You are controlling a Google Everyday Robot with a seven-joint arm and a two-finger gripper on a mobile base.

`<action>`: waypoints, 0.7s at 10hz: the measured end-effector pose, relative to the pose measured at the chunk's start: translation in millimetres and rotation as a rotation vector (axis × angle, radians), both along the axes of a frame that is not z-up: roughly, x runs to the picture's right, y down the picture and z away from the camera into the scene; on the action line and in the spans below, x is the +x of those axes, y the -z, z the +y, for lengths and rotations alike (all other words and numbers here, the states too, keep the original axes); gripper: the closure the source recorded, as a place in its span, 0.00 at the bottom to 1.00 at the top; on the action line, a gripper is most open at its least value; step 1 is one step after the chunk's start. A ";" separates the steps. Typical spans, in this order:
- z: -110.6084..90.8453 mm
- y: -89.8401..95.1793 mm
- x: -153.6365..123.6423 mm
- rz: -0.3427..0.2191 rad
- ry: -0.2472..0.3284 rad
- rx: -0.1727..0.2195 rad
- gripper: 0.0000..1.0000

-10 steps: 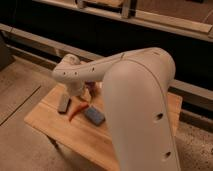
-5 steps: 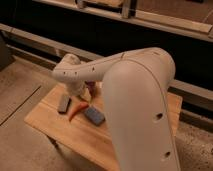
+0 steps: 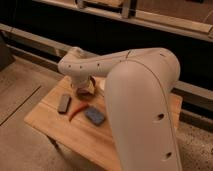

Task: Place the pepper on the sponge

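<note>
Pale wood is what I'm working over: a small worktop [image 3: 50, 117] with three things lying close together. The pepper [image 3: 76, 111], slim, curved and red-orange, lies flat on the bare wood. A dark grey block [image 3: 64, 103] sits on one side of it. On the other is a blue-grey pad that I take to be the sponge [image 3: 94, 116]. The pepper lies just beside the sponge, not on it, so this is not the arrangement the task wants. Whether the two touch at the pepper's upper end I cannot tell.

The arm [image 3: 100, 62] reaches across and bends down, so the gripper [image 3: 84, 90] hangs just behind the pepper's upper end, well above the worktop. I read that pose as aimed at the pepper rather than the block, since the wrist sits over the gap between block and sponge. The gripper stands part open, but whether anything is in it, I cannot tell from this angle, because the wrist covers it.

Because the pepper lies flat and curved, I judge a grasp across its middle would suit it best. The sponge is so near that any carry would be short.
</note>
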State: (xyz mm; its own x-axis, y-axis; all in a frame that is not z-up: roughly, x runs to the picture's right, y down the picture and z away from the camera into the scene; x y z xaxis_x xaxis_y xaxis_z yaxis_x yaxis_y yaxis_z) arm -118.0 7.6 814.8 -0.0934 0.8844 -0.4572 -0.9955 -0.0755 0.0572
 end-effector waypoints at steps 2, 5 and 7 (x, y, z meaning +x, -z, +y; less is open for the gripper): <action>3.1 2.8 1.3 -0.055 0.033 -0.023 0.35; 7.6 13.2 -7.8 -0.126 0.055 -0.044 0.35; 11.0 17.8 -16.8 -0.139 0.070 -0.052 0.35</action>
